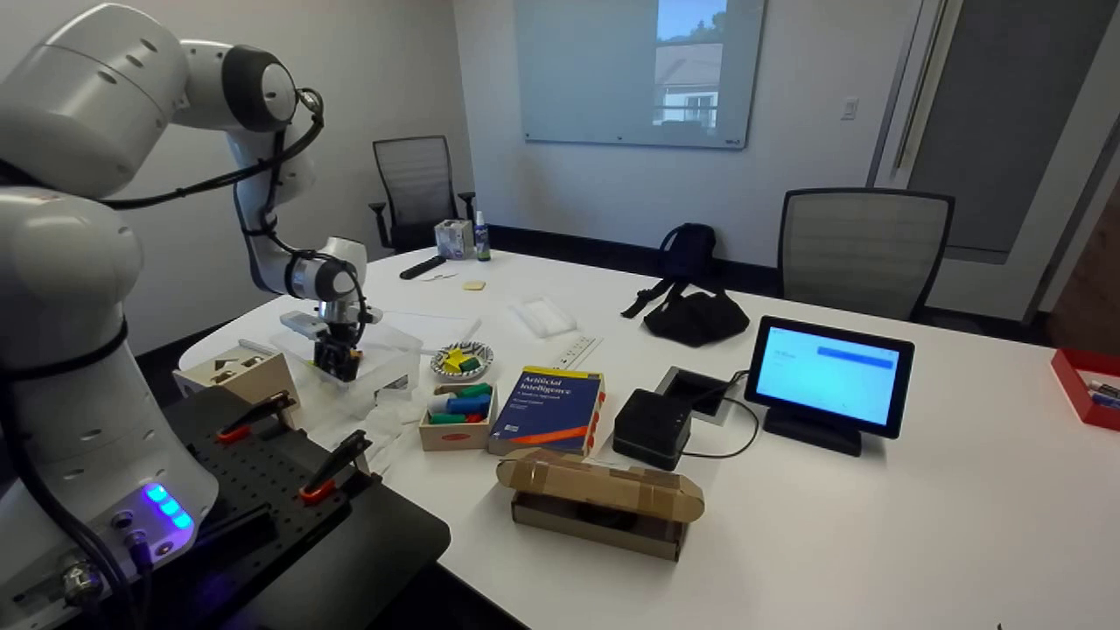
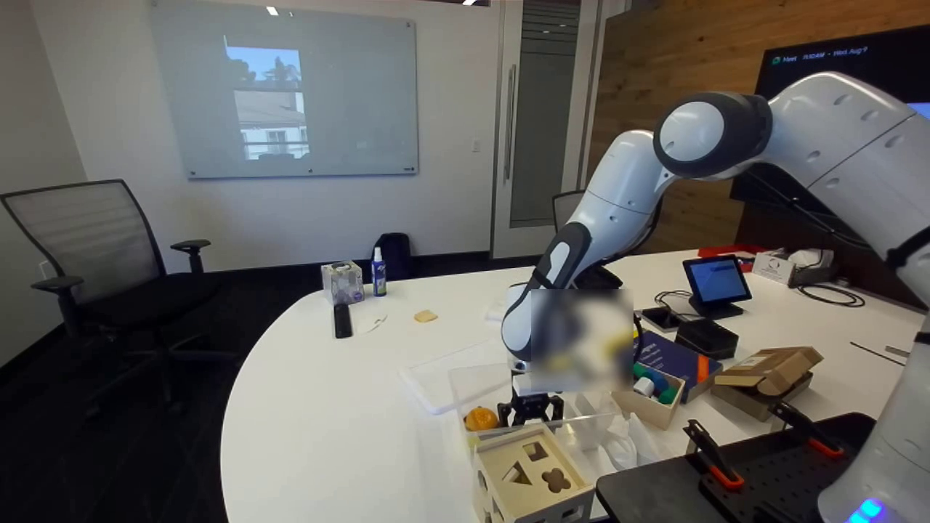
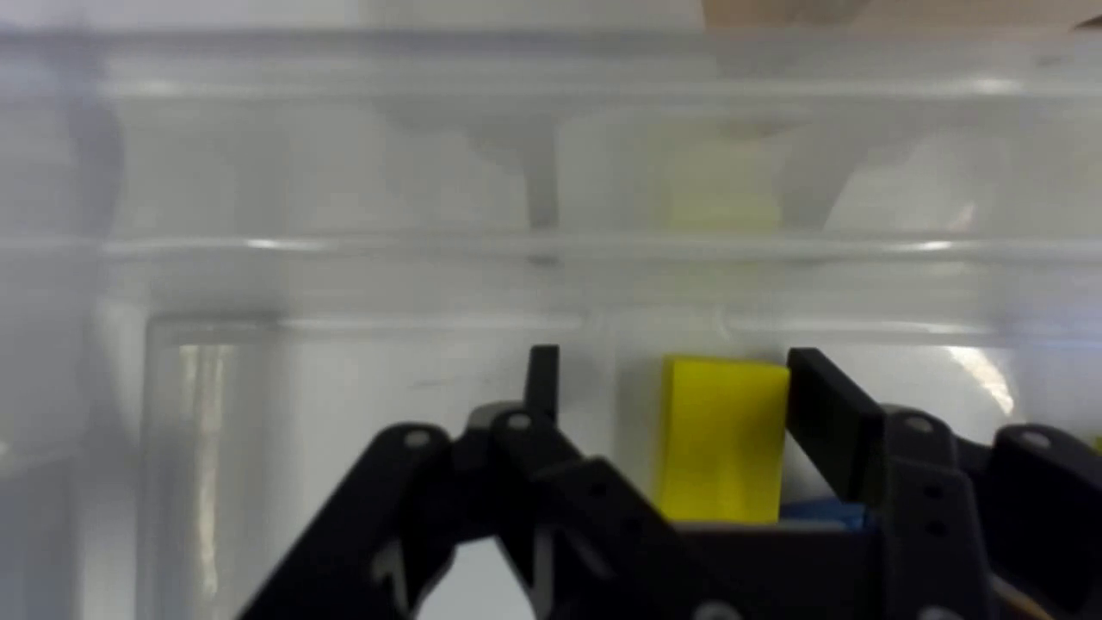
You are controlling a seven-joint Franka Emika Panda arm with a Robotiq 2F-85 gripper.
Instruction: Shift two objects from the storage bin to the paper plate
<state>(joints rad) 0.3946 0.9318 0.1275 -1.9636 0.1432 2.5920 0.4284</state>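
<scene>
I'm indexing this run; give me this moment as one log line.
gripper: open, at storage bin | yellow block: in bin, between jaws, not gripped | paper plate: holds yellow and green pieces

The gripper, jaws apart, hangs in the storage bin (the arm above partly blurred), a round orange object at its nine o'clock. From it, the wooden shape box stands at six o'clock, the block box at three, the patterned carton at ten.
</scene>
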